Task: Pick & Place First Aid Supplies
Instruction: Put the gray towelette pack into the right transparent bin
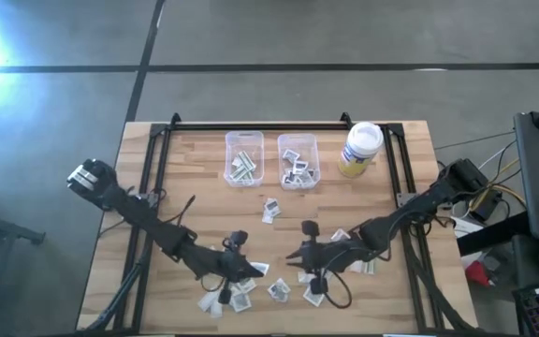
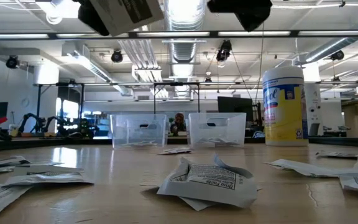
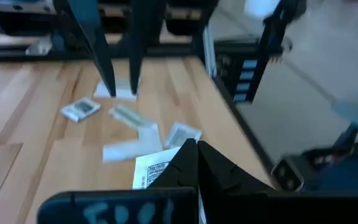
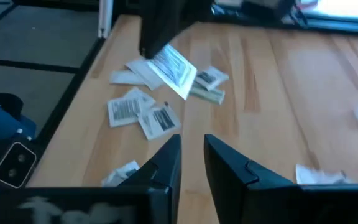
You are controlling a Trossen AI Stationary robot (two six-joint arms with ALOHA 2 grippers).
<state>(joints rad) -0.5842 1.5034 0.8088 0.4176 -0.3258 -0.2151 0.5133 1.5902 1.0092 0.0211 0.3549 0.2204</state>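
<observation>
A white printed packet (image 4: pixel 173 68) is hanging pinched in the closed left gripper (image 1: pixel 248 272) above the table's (image 1: pixel 195 168) near edge, among scattered packets (image 1: pixel 279 288); the right gripper (image 1: pixel 295 254) is hovering just beside, fingers slightly parted, gripping nothing

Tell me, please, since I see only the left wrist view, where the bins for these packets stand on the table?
Observer: Two clear bins stand side by side at the middle of the table's far edge: the left-side bin and the right-side bin.
Operator: Thank you. What is in each of them?
Observer: The left-side bin holds long narrow strips; the right-side bin holds square packets.
Operator: Does anything stand close to them?
Observer: Yes, a white-lidded jar stands upright just beyond the right-side bin, toward the right arm's side.
</observation>
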